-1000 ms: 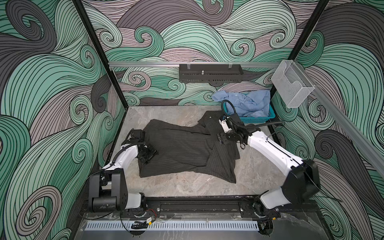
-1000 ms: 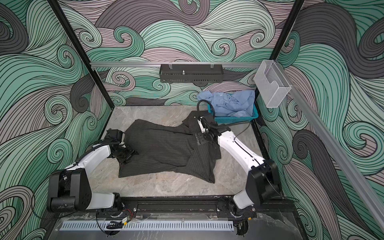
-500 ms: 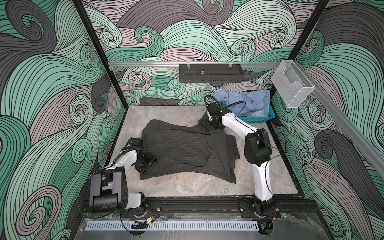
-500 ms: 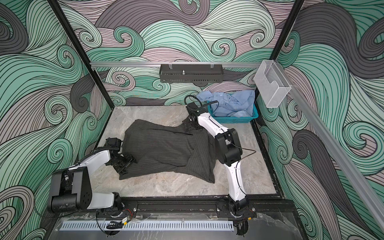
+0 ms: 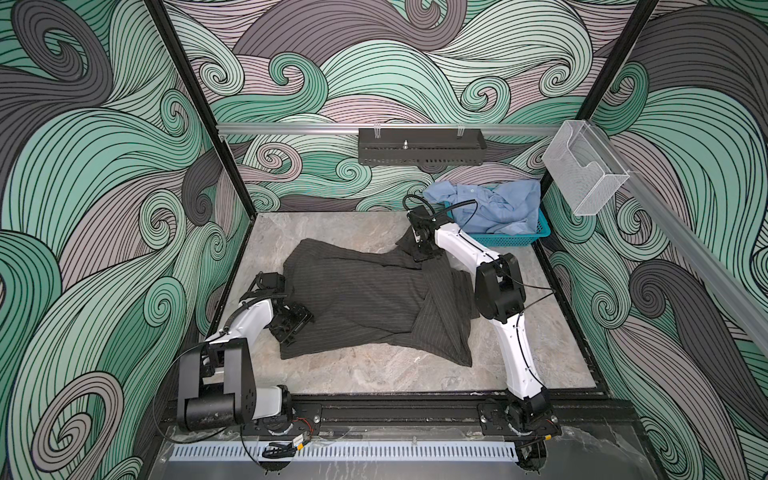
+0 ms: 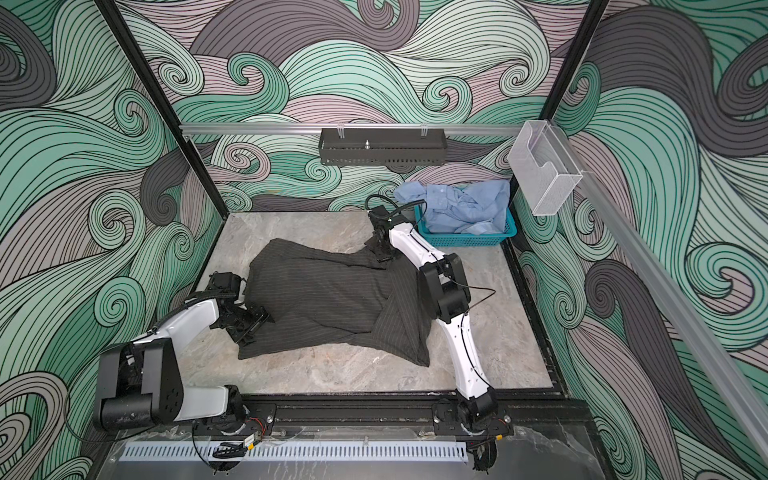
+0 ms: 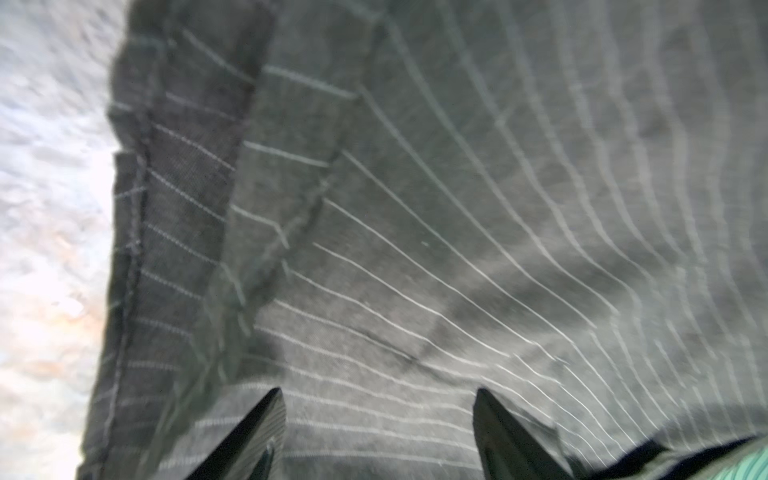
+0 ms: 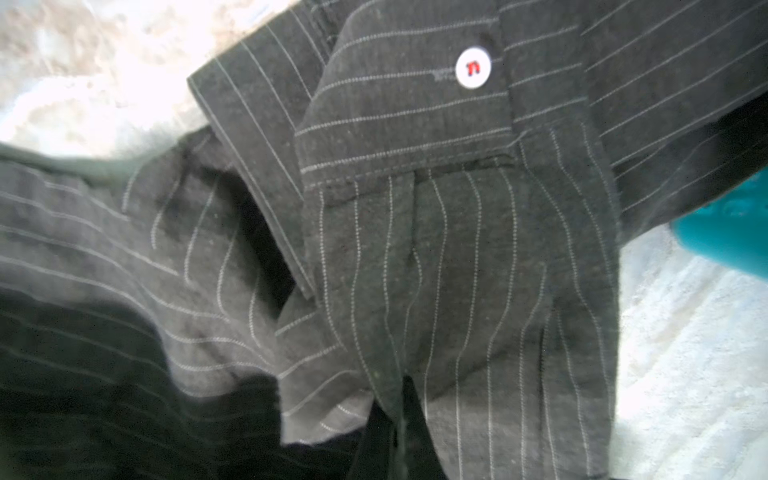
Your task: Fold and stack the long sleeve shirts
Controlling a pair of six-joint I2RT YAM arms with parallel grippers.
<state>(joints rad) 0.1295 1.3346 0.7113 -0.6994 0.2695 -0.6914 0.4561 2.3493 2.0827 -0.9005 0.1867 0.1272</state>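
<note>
- The dark pinstriped shirt (image 5: 365,303) lies spread and rumpled on the bench (image 5: 374,374). The left end effector (image 5: 293,324) sits at the shirt's left edge, jaws wide apart, with cloth right under its fingers (image 7: 249,436).
- The right end effector (image 5: 424,253) is at the shirt's far corner, pinched closed on sleeve cloth near the buttoned cuff (image 8: 407,112).
- The light blue shirt (image 5: 494,205) lies crumpled in the teal basket (image 5: 511,240), just behind the right end effector and apart from it.
- Count: two shirts, one basket, two end effectors.

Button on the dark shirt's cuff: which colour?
White button with red thread on the dark shirt; clearest in right wrist view.
</note>
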